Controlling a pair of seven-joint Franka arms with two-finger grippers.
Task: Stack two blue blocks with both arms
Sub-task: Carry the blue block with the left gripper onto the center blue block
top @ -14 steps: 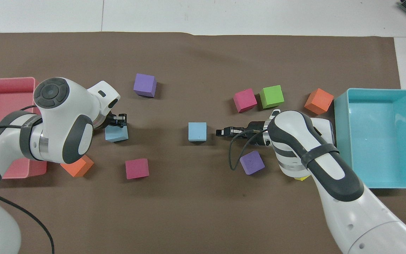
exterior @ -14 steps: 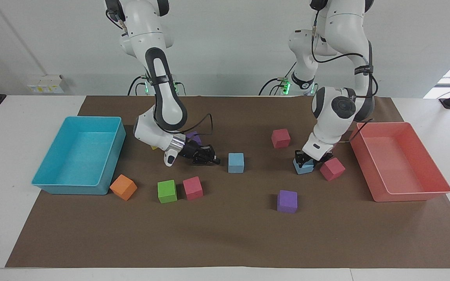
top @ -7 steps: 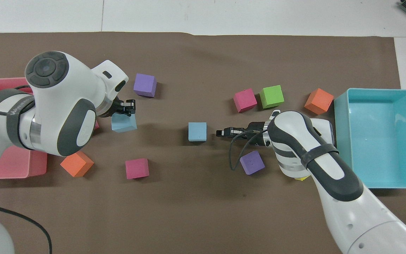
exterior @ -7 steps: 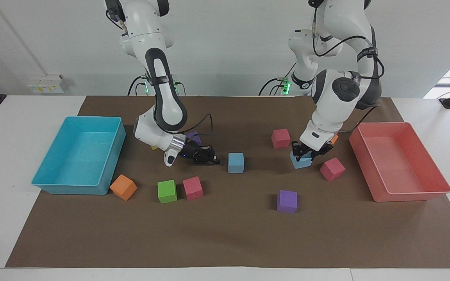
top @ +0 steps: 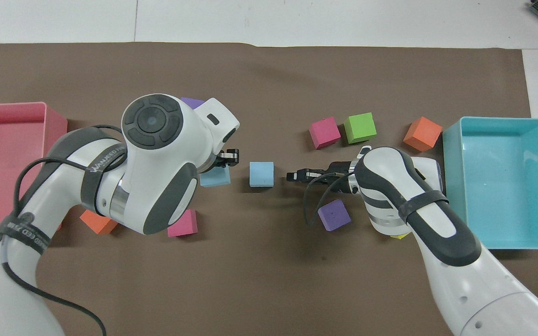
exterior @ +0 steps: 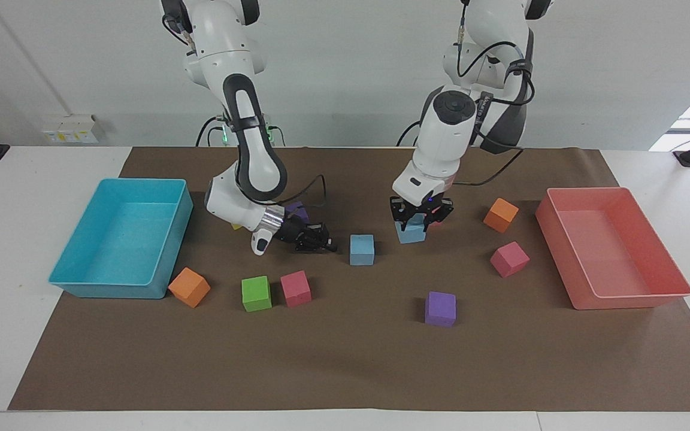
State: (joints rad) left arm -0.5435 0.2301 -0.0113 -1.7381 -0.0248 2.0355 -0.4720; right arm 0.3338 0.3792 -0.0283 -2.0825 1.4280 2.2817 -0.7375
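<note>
The left end effector (exterior: 416, 220) is clamped on one blue block (exterior: 411, 232) carried above the worktop — the second blue block (exterior: 362, 249) rests beside it, toward the closed, empty, waiting right end effector (exterior: 328, 244).

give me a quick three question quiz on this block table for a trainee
1. True or false: the left end effector is holding a blue block.
2. Which colour is the block nearest the turquoise tray? A) purple B) orange C) green
3. Fill in: the right end effector sits low beside the other blue block, which lies on the ____ paper.

Key: 1 true; 2 B, the orange block; 3 brown, the brown paper.
</note>
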